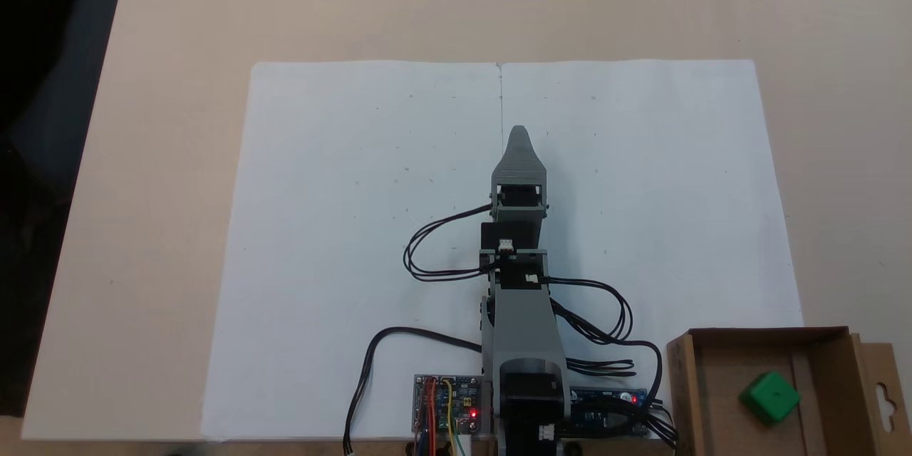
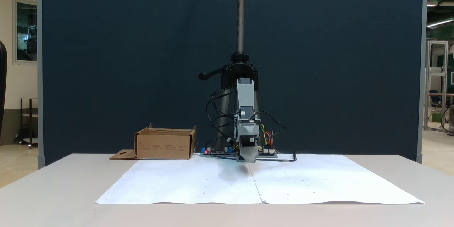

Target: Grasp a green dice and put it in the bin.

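The green dice (image 1: 769, 396) lies on the floor of the bin (image 1: 719, 377), a shallow brown cardboard box at the lower right of a fixed view. In the other fixed view the bin (image 2: 165, 145) stands left of the arm and its walls hide the dice. My gripper (image 1: 519, 134) points away from the arm's base over the middle of the white paper, far from the bin. From the front the gripper (image 2: 247, 158) hangs low over the paper, jaws part open with nothing between them.
A white paper sheet (image 1: 342, 228) covers the table's middle. Circuit boards (image 1: 447, 405) and black cables (image 1: 605, 313) sit by the arm's base. The bin's flap (image 1: 883, 399) sticks out sideways. A camera stand pole (image 2: 241, 14) rises behind the arm.
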Tool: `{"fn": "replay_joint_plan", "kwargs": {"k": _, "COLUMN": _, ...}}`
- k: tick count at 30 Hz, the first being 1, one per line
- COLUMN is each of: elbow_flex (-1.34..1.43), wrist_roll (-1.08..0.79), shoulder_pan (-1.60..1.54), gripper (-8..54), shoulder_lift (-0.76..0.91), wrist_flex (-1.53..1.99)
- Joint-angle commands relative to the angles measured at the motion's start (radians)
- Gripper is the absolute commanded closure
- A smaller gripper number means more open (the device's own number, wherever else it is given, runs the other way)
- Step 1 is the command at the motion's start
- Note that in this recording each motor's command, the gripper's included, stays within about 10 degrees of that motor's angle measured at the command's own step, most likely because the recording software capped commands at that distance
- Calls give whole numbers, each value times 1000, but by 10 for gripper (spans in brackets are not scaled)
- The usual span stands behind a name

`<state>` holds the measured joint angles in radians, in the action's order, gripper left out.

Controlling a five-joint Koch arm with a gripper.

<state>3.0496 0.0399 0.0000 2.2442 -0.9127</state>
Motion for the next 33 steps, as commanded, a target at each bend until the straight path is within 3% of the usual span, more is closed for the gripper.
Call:
{"fn": "replay_joint_plan", "kwargs": {"k": 1, "elbow_flex": 69, "wrist_roll": -80, "shoulder_pan": -5, "gripper": 18, "shoulder_lift": 109, "wrist_flex": -170}}
{"fn": "replay_joint_plan", "kwargs": {"k": 11, "elbow_flex": 80, "wrist_roll": -86, "shoulder_pan": -51, "gripper": -1, "shoulder_lift": 106, "wrist_flex": -344}}
{"fn": "replay_joint_plan", "kwargs": {"k": 33, "elbow_flex": 81, "wrist_roll": -83, "shoulder_pan": 20, "gripper": 1, "shoulder_lift": 106, "wrist_flex": -324}}
